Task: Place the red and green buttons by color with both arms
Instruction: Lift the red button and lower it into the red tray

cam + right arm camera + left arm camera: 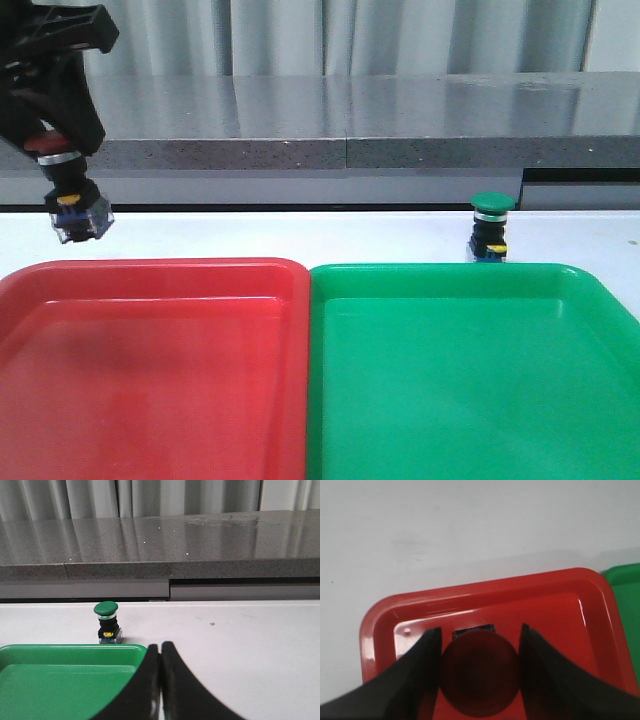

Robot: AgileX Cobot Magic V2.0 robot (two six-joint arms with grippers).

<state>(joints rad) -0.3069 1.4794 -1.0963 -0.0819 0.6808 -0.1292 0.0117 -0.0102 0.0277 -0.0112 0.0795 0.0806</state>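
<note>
- The left end effector (62, 150) is cut off by the front view's left and top edges; only part of it shows above the red tray (150, 275).
- The red button (479, 672) has its cap partly hidden between the fingers (417, 680), and its body is hidden under the cap in the left wrist view.
- Both trays run past the front view's lower edge.
- The green button (491, 228) has its base hidden behind the green tray (450, 272) rim.
- The right end effector (160, 680) is out of the front view.

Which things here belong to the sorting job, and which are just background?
Job:
- red button, held in the left hand above the red tray
- green button, upright on the table behind the green tray
- right hand, shut and empty

Background:
- grey ledge
- curtain
</note>
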